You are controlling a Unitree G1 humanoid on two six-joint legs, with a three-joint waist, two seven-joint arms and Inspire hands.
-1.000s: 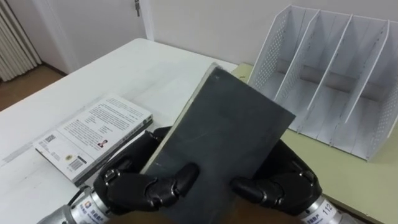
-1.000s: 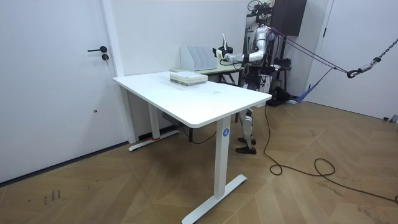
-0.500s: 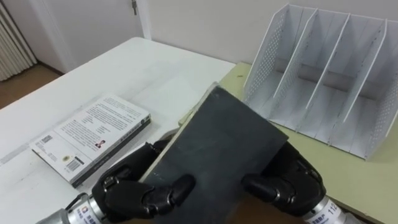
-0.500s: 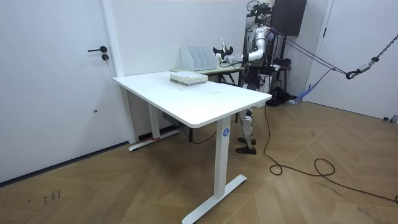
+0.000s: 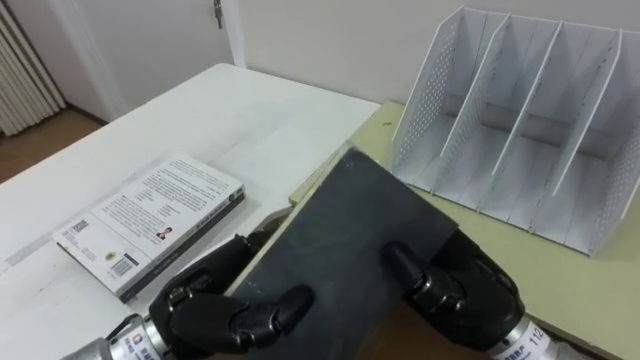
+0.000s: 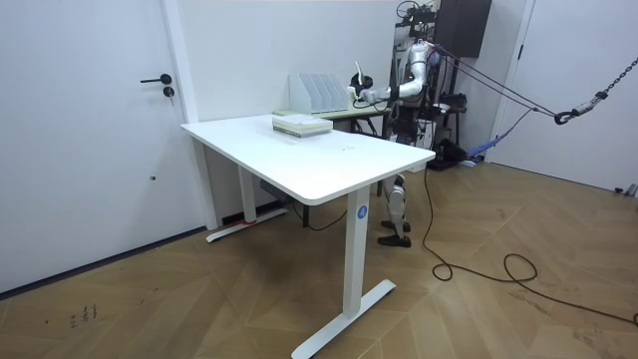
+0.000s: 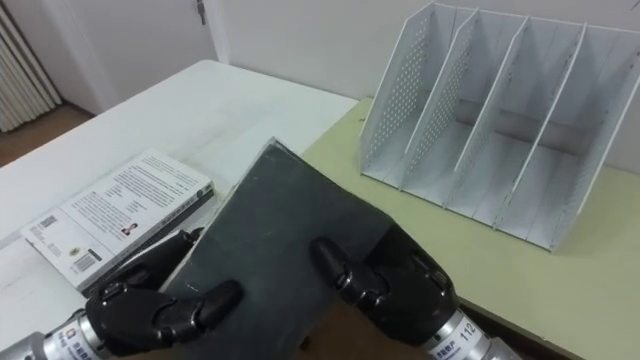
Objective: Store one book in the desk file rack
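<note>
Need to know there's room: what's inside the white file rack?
The file rack slots that show hold nothing between their bare walls. Its rightmost slot runs off the picture, so that part is unseen.

dark book (image 5: pixel 350 235) tipped flatter, right hand (image 5: pixel 462 295) thumb slid up cover

Held book (image 5: pixel 355 235): dark grey
Lying book (image 5: pixel 150 215): white, printed
File rack (image 5: pixel 432 105): white, perforated side
Desk (image 5: pixel 245 105): white
Side desk (image 5: pixel 590 295): pale green

The left hand (image 5: pixel 215 300) and right hand (image 5: pixel 460 290) are glossy black with rounded, segmented fingers. Their silver wrist cuffs carry small printed labels. The room view shows silver-grey arms and a dark cable trailing behind.
</note>
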